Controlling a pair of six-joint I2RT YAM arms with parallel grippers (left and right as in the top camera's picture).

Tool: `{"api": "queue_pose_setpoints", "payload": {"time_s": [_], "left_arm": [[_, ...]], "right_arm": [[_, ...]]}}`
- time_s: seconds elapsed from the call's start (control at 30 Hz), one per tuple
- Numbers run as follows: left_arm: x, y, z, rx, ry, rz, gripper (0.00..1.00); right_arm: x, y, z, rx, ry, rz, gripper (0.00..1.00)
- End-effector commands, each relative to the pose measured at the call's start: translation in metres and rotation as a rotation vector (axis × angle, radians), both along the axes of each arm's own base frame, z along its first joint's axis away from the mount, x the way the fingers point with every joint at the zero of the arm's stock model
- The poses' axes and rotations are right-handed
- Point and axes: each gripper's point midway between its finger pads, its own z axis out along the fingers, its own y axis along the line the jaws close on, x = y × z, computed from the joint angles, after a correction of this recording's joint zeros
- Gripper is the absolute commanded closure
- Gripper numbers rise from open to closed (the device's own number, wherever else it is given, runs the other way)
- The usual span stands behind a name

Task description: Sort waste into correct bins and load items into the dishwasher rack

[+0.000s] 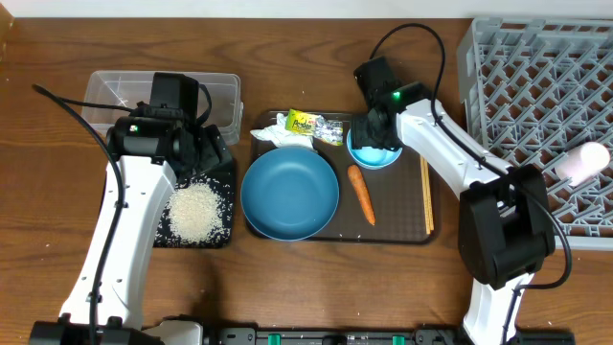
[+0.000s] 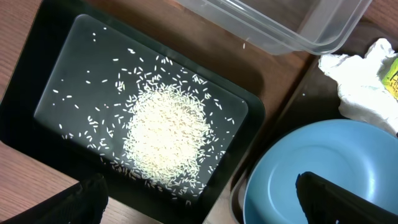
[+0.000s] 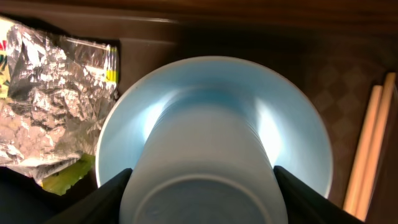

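My right gripper (image 1: 372,134) (image 3: 202,186) is shut on the light-blue cup (image 1: 374,155) (image 3: 211,143). Its two fingers press the cup's sides, and the cup's base faces the wrist camera. My left gripper (image 1: 206,149) (image 2: 205,202) hangs open and empty above the back of the black tray, by the clear tub. The rice lies heaped in the black tray (image 1: 228,172) (image 2: 25,124). The tissue (image 1: 273,134) (image 2: 360,87), wrapper (image 1: 321,125) (image 3: 43,93), carrot (image 1: 361,194) and chopsticks (image 1: 427,196) (image 3: 367,155) lie on the brown tray (image 1: 393,206).
The clear tub (image 1: 115,91) (image 2: 292,25) stands behind the black tray, with a few grains in it. The grey rack (image 1: 536,77) fills the right side, with a small pink cup (image 1: 584,161) lying on it. Loose rice grains are scattered over the black tray.
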Motion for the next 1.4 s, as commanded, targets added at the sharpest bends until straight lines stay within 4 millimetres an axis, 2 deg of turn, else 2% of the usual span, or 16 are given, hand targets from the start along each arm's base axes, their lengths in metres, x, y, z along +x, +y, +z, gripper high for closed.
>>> {"api": "queue_pose_setpoints", "payload": {"time_s": [0.0, 0.13, 0.27, 0.43, 0.6, 0.63, 0.7, 0.77, 0.8, 0.9, 1.03, 1.13, 1.37], "left_arm": [[0.002, 0.002, 0.005, 0.004, -0.015, 0.015, 0.01], [0.002, 0.002, 0.005, 0.004, -0.015, 0.015, 0.01], [0.002, 0.002, 0.005, 0.004, -0.015, 0.015, 0.01], [0.002, 0.002, 0.005, 0.004, -0.015, 0.015, 0.01], [0.002, 0.002, 0.005, 0.004, -0.015, 0.015, 0.01], [0.002, 0.002, 0.005, 0.004, -0.015, 0.015, 0.01], [0.002, 0.002, 0.005, 0.004, -0.015, 0.015, 0.01], [0.002, 0.002, 0.005, 0.004, -0.015, 0.015, 0.01], [0.002, 0.002, 0.005, 0.004, -0.015, 0.015, 0.01], [0.002, 0.002, 0.005, 0.004, -0.015, 0.015, 0.01], [0.002, 0.002, 0.005, 0.004, -0.015, 0.015, 0.01], [0.002, 0.002, 0.005, 0.004, -0.015, 0.015, 0.01], [0.002, 0.002, 0.005, 0.004, -0.015, 0.015, 0.01]], "right_arm": [[-0.005, -0.001, -0.01, -0.022, 0.022, -0.005, 0.42], [-0.001, -0.002, 0.0, -0.012, 0.002, -0.01, 0.43], [0.005, -0.009, 0.023, 0.004, -0.035, -0.031, 0.44], [0.017, -0.033, 0.079, 0.033, -0.125, -0.071, 0.44], [0.03, -0.073, 0.152, 0.09, -0.279, -0.109, 0.45], [0.032, -0.09, 0.169, 0.089, -0.321, -0.132, 0.44], [0.033, -0.118, 0.192, 0.079, -0.377, -0.168, 0.45], [0.03, -0.155, 0.212, 0.056, -0.429, -0.221, 0.46], [0.029, -0.171, 0.217, 0.044, -0.444, -0.249, 0.46], [0.022, -0.238, 0.227, -0.008, -0.475, -0.368, 0.45], [0.01, -0.317, 0.223, -0.046, -0.482, -0.54, 0.45], [0.002, -0.371, 0.211, -0.064, -0.477, -0.652, 0.45], [-0.014, -0.459, 0.177, -0.106, -0.457, -0.823, 0.43]]}}
